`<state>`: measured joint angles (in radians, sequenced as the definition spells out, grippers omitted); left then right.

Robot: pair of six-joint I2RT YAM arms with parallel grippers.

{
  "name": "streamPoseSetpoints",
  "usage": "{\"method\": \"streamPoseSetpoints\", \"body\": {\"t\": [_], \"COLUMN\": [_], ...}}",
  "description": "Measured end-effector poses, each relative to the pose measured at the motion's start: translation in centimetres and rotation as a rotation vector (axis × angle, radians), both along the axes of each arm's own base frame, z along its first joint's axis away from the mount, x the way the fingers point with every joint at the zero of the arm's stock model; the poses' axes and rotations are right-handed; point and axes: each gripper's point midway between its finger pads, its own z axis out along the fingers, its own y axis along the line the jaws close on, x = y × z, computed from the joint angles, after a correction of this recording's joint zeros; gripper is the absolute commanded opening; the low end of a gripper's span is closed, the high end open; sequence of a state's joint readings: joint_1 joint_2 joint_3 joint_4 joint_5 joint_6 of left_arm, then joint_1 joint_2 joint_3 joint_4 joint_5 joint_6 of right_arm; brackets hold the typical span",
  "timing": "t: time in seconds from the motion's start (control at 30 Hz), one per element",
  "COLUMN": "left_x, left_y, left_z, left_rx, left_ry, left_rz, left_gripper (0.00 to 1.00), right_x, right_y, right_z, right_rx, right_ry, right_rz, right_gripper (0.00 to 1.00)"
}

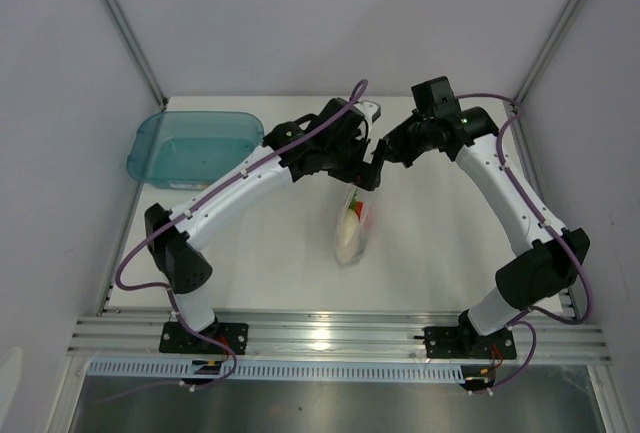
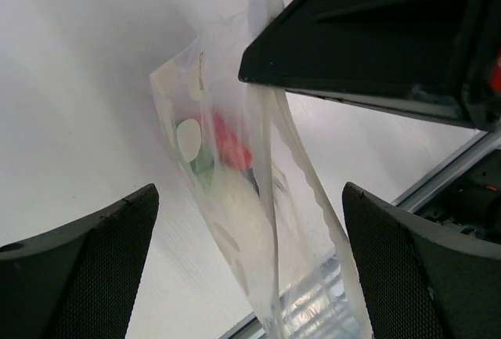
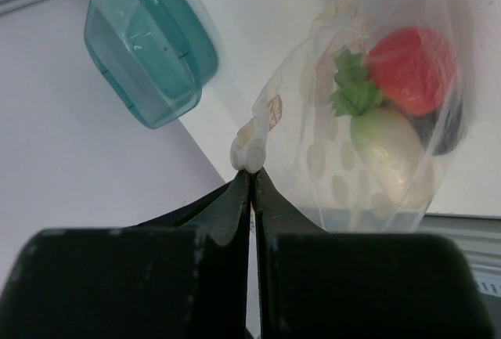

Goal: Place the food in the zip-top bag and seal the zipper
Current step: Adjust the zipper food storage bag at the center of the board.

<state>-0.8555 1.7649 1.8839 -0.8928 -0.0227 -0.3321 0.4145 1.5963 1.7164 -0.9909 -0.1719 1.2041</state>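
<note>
I've got a translucent teal tray [image 1: 195,148] on my overhead feed, sitting open side up at the far left corner of the white counter [image 1: 270,263]. The pale back wall [image 1: 330,23] stands just behind the tray, and a slanted metal post [image 1: 125,28] rises near it. Well apart from the tray, a ribbed aluminium rail [image 1: 340,333] runs along the counter's near edge, with a slotted white strip [image 1: 330,368] just beyond.

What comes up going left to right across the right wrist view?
Teal tray → right gripper, shut on the zip-top bag at its corner → green radish leaves → red tomato. The white radish and dark piece overlap those last two, so they are left out.
</note>
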Motion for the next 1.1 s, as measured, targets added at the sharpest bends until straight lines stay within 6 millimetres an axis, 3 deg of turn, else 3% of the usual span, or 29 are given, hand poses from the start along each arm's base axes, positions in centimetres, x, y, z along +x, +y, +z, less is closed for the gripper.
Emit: {"method": "streamPoseSetpoints", "body": {"t": [0.17, 0.23, 0.27, 0.33, 0.37, 0.43, 0.57, 0.63, 0.8, 0.97, 1.0, 1.1], "left_x": [0.2, 0.2, 0.1, -0.2, -0.3, -0.6, -0.7, -0.8, -1.1, -1.6, -1.6, -1.3], "left_y": [-0.2, -0.4, -0.5, -0.7, -0.7, -0.8, -0.9, -0.8, -0.6, 0.8, 1.3, 2.5], "left_z": [-1.4, -1.9, -2.1, -2.5, -2.6, -2.8, -2.9, -3.1, -3.7, -4.7, -4.9, -5.1], "left_rx": [0.024, 0.029, 0.029, 0.027, 0.028, 0.025, 0.024, 0.028, 0.031, 0.016, 0.005, -0.044], "left_ry": [0.023, 0.034, 0.042, 0.057, 0.063, 0.074, 0.079, 0.085, 0.108, 0.167, 0.187, 0.246], "left_rz": [-0.001, -0.005, -0.009, -0.019, -0.025, -0.035, -0.045, -0.046, -0.06, -0.079, -0.078, -0.083], "left_gripper": [0.96, 0.85, 0.73, 0.6, 0.48, 0.35, 0.2, 0.13, 0.0, 0.01, 0.01, 0.01], "right_x": [-0.4, -0.4, -0.5, -0.5, -0.5, -0.6, -0.9, -1.1, -1.0, -0.6, -0.6, -0.8], "right_y": [0.4, 0.6, 0.7, 0.8, 0.8, 0.8, 0.5, 0.4, 0.2, -0.5, -0.7, -1.1], "right_z": [-0.5, -0.7, -0.8, -0.8, -0.8, -0.8, -1.2, -1.4, -1.3, -0.5, -0.3, 0.3], "right_rx": [0.025, 0.03, 0.03, 0.031, 0.031, 0.032, 0.037, 0.042, 0.04, 0.038, 0.033, 0.008], "right_ry": [0.022, 0.027, 0.03, 0.031, 0.03, 0.028, 0.028, 0.032, -0.005, -0.1, -0.123, -0.196], "right_rz": [-0.025, -0.028, -0.027, -0.027, -0.027, -0.027, -0.029, -0.022, 0.038, 0.168, 0.195, 0.273], "right_gripper": [0.0, 0.0, 0.0, 0.0, 0.01, 0.04, 0.11, 0.2, 0.43, 0.55, 0.67, 0.78]}}
